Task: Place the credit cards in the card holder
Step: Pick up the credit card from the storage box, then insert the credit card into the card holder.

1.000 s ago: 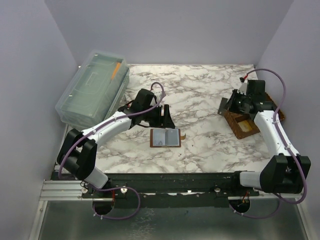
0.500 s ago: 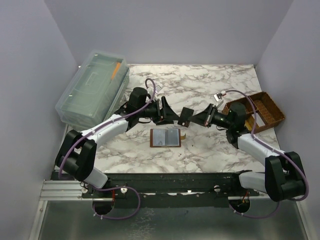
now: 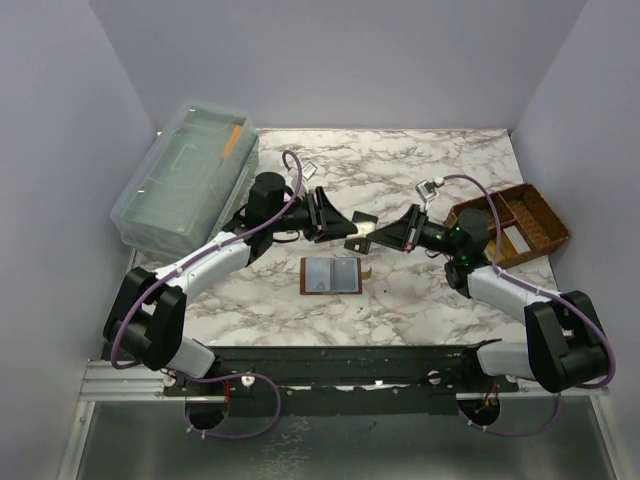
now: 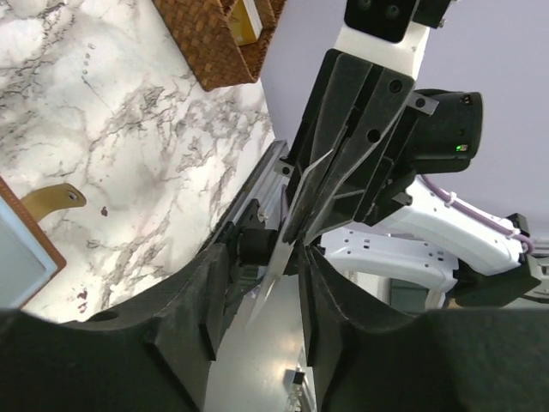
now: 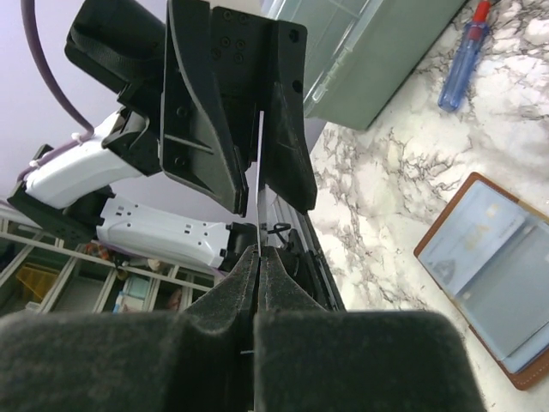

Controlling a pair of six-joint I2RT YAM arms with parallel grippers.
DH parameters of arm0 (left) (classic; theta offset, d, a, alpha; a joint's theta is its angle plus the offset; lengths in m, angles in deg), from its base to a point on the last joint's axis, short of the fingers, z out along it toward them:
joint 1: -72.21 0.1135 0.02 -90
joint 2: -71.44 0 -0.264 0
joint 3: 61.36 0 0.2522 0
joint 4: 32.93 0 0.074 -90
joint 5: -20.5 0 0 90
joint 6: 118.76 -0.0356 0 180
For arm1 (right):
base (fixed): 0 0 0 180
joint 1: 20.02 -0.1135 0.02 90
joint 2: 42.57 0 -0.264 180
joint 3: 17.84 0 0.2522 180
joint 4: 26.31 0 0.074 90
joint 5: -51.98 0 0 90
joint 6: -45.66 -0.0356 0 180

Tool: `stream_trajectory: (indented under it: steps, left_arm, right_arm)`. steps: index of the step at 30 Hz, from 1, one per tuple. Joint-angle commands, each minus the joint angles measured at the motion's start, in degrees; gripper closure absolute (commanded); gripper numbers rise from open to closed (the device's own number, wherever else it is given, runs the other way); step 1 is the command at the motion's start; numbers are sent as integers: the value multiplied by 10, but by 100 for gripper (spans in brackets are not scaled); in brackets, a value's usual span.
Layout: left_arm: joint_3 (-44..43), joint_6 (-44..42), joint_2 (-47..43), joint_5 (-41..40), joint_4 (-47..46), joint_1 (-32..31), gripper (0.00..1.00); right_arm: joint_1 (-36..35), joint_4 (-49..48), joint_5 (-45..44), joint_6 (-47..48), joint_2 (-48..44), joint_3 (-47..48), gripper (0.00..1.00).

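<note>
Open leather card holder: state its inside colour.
The card holder is grey-blue inside; right wrist view.

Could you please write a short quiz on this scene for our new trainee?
1. True or false: the card holder lies open on the table.
2. What holds the credit card? A) the right gripper, shut on it B) the table C) the card holder
3. Fill in: the woven basket sits beside the ___ arm.
Key: 1 true; 2 A; 3 right.
</note>
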Motion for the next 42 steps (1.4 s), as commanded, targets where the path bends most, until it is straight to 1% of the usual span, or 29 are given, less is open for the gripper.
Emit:
stream_trajectory:
  steps: [1,2,6,7,8,10,11,12,15,18,20,21,23,25,27,29,32,36,38,42]
  left_arm:
    - [0,-1,-19,23,-26,0,64]
    - [1,-1,-19,24,-26,0,67]
    - [5,-6,-19,29,-24,0,92]
    - [7,-17,-22,26,-16,1,96]
    - [6,-35,-25,20,4,1,100]
    - [-8,-89,-28,-4,80,1,100]
    - [-19,-121,-28,-20,125,1,100]
    - [-29,-156,-29,-39,176,1,100]
    - [-47,-238,-22,-63,289,17,100]
    - [-57,-279,-8,-58,349,50,100]
    - [-54,-294,1,-52,361,68,100]
    - [-52,-299,9,-46,362,71,100]
    - [-52,-302,29,-34,362,73,100]
    - [-54,-303,54,-24,362,73,100]
    - [-54,-303,76,-34,361,73,100]
    - [-56,-303,94,-49,358,73,100]
    - [-55,-302,113,-51,343,73,100]
    - [-48,-294,135,-41,321,73,100]
    - [-42,-291,144,-40,313,73,100]
    - [-33,-290,156,-27,302,73,100]
  right_arm:
    - [-9,-67,18,-19,13,-17,100]
    - [-11,-69,18,-20,17,-17,100]
    - [-19,-84,10,-25,26,-22,100]
    - [-19,-73,7,-19,28,-22,100]
    - [-19,-47,-1,-5,27,-20,97]
    - [-19,21,-18,33,22,-12,87]
    - [-20,57,-29,52,19,-8,79]
    - [-20,98,-41,76,18,-2,73]
    - [-20,192,-71,138,24,13,59]
    - [-20,208,-77,161,41,12,55]
    - [-22,210,-71,166,64,17,54]
    - [-23,213,-66,171,81,23,55]
    - [-32,214,-63,178,113,35,59]
    - [-40,214,-67,181,147,48,70]
    - [-46,212,-62,182,180,62,80]
    - [-50,201,-63,182,211,71,85]
    - [-53,200,-65,191,247,88,92]
    - [-54,222,-82,211,278,98,96]
    - [-54,243,-93,222,291,105,97]
    - [-54,245,-99,229,310,104,97]
